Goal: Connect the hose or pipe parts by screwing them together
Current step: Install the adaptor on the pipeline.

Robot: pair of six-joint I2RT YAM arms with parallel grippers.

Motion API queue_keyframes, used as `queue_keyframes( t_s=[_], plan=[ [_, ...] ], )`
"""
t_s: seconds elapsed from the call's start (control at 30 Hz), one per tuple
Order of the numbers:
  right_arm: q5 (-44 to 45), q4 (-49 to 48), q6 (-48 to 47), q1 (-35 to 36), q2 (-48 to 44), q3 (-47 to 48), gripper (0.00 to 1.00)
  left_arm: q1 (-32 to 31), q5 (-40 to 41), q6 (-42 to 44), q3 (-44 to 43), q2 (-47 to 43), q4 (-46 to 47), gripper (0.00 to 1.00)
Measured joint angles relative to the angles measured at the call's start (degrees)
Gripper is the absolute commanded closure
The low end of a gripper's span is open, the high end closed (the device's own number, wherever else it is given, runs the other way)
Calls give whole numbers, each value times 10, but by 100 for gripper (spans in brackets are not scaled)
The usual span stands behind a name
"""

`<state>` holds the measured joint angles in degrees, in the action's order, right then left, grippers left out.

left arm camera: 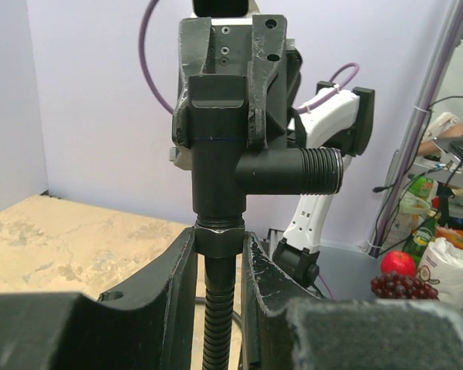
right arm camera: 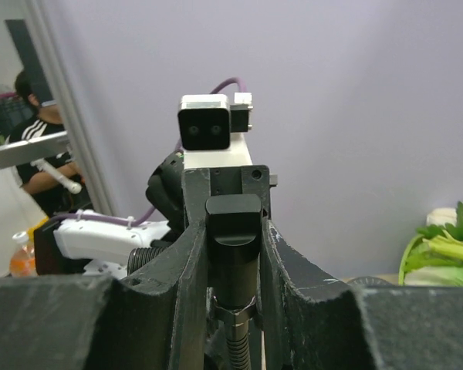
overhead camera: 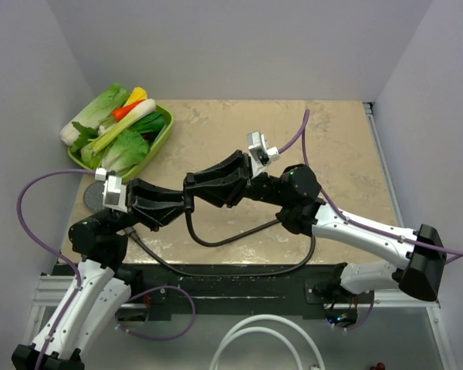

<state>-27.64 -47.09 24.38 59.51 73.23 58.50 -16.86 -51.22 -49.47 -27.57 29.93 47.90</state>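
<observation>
My left pincer [left arm camera: 218,258] and right pincer [right arm camera: 233,254] are matt black, and so is the T-shaped fitting [left arm camera: 243,169]. The hose [left arm camera: 216,327] is dark, ribbed in fine rings. My cables [overhead camera: 29,193] are purple and my forearm shells [overhead camera: 370,235] white. The table [overhead camera: 339,154] is beige with pale marbling, the tray [overhead camera: 160,139] lime green, and the walls [overhead camera: 239,46] pale lilac-grey.

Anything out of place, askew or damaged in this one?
Nothing damaged or spilled. The only oddity is the green tray of vegetables at the far left corner of the table, leaves hanging over its rim, unrelated to the hose and T-shaped fitting.
</observation>
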Motion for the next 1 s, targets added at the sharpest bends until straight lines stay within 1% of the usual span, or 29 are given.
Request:
queue_keyframes(
  t_s=[0.2,0.53,0.7,0.83,1.0],
  plan=[
    [88,48,-7,17,-25,-15,100,0,16,21,0,3,-32,100],
    [272,104,-60,83,-36,-5,100,0,49,47,-3,3,-68,100],
    [371,158,-88,125,-25,36,100,2,68,58,-6,2,-71,100],
    [472,217,-109,164,4,101,100,4,91,69,-12,1,-75,100],
    [587,279,-112,193,35,158,100,7,114,93,-13,-2,-101,100]
  ],
)
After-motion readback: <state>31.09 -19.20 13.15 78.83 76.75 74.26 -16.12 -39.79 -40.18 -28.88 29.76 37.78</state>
